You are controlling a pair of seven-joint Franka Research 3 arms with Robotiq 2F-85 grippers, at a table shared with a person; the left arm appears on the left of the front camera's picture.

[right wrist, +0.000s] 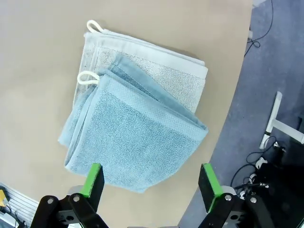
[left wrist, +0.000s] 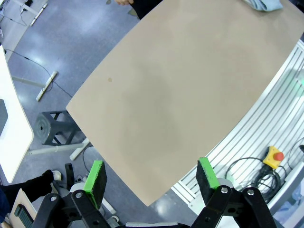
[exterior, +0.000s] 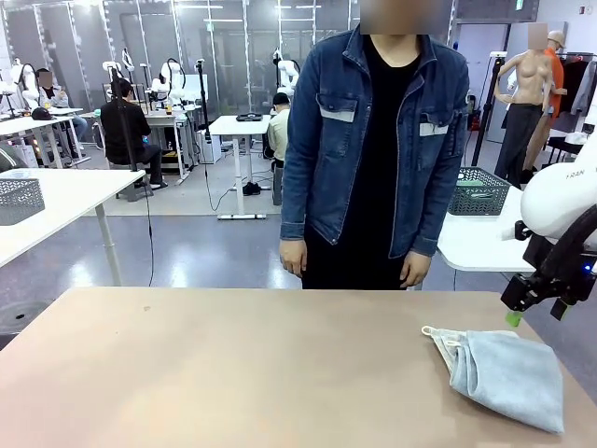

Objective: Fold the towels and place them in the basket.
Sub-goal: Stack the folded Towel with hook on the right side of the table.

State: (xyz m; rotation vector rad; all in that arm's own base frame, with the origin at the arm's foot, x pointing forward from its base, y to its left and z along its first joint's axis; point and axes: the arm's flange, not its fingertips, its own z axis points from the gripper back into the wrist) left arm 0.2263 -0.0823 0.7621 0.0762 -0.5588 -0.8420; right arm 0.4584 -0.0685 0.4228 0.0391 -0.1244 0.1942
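Two folded towels lie stacked at the right front of the beige table [exterior: 233, 364]: a pale blue towel [right wrist: 137, 137] on top, a whitish towel [right wrist: 161, 71] under it, both with loops. In the front view the stack [exterior: 508, 373] sits just below my right gripper [exterior: 536, 315]. That right gripper [right wrist: 151, 183] hangs open above the towels' near edge with nothing between its fingers. My left gripper [left wrist: 152, 178] is open and empty over the table's bare near-left corner. A corner of the towels [left wrist: 263, 4] lies far off. A dark mesh basket [exterior: 478, 191] stands on a white side table at the far right.
A person in a denim jacket [exterior: 373, 140] stands at the far edge, hands hanging down. A second mesh basket [exterior: 19, 199] sits on a white table at the left. A yellow stop button [left wrist: 273, 156] and cables lie beside the table's near side.
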